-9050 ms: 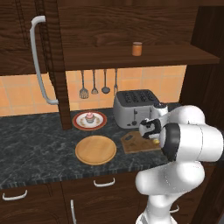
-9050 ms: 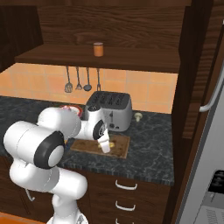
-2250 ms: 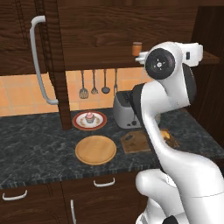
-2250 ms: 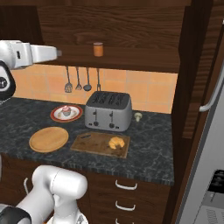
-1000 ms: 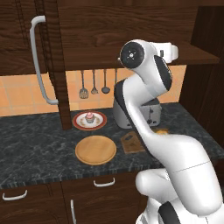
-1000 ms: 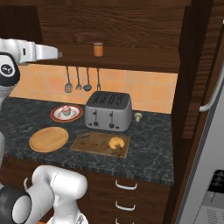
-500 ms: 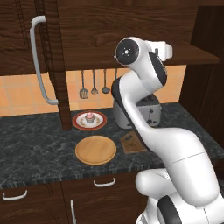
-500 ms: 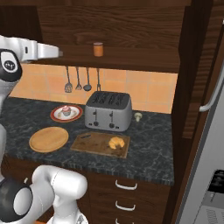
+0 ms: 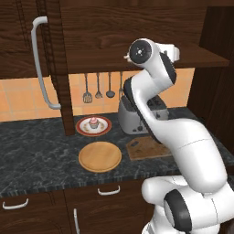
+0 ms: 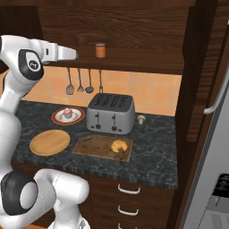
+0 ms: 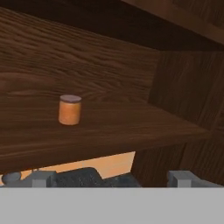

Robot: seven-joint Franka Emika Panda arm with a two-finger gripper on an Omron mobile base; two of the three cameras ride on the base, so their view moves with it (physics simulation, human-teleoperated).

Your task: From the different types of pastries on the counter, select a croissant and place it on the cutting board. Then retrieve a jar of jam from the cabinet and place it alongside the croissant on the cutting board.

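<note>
Step 1 looks done: croissant (image 10: 118, 145) sits on the cutting board (image 10: 96, 147), toward the board's toaster-far right end, in front of the toaster (image 10: 110, 112). Cupcake (image 10: 67, 112) is on its red-rimmed plate (image 10: 58, 119), left of the toaster, not needed. Round light-wood plate (image 10: 49, 142) is just left of the board, bare.

Step 2 not done: jar of jam (image 10: 100, 50) is up on the cabinet shelf (image 10: 134, 65), above the toaster, upright, not touched. Left to do: reach in, grip jar, bring down, set beside croissant on board. Roughly halfway, judging by layout.

Gripper (image 11: 111, 177) is raised to shelf level, aimed into the cabinet; finger tips (image 11: 181, 177) stand wide apart, nothing between them. In right base view the hand is near the shelf's left end, jar well to its right, clear gap between. In hand view the jar is left of centre and farther in, so approach prob needs a shift toward it before closing.

Jar look: small orange-brown cylinder, paler flat lid w/ darker rim, stands straight, alone on the plank, set back from the shelf's front edge. No label readable. Rigid, round, should take a side pinch fine; small footprint so a nudge could tip it.
</note>
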